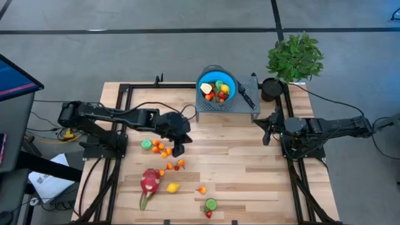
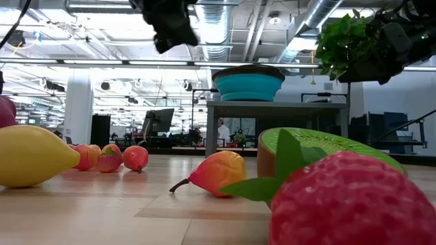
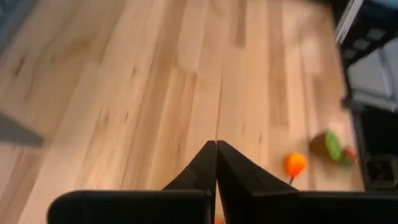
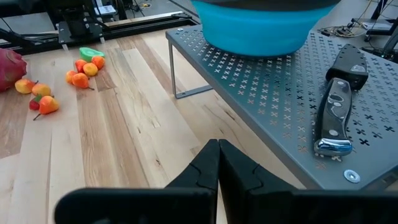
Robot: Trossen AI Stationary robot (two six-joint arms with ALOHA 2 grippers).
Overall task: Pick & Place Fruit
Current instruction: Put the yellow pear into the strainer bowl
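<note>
Small toy fruits lie loose on the wooden table: an orange and red cluster [image 1: 160, 149], a pink dragon fruit [image 1: 150, 181], a lemon [image 1: 172, 187], an orange one [image 1: 201, 189], and a green half [image 1: 211, 204] beside a strawberry [image 1: 208, 214]. More fruit fills the blue bowl [image 1: 217, 87] on the grey perforated stand [image 1: 240, 107]. My left gripper [image 1: 179, 150] hovers just right of the cluster, shut, with nothing visible between its fingers [image 3: 216, 149]. My right gripper [image 1: 267, 134] waits shut near the stand's right end [image 4: 217, 144].
A black-handled knife [image 4: 336, 112] lies on the stand beside the bowl. A potted plant [image 1: 295, 57] stands at the far right corner. Black frame rails run along the table's left and right edges. Bare wood lies between the two arms at mid-table.
</note>
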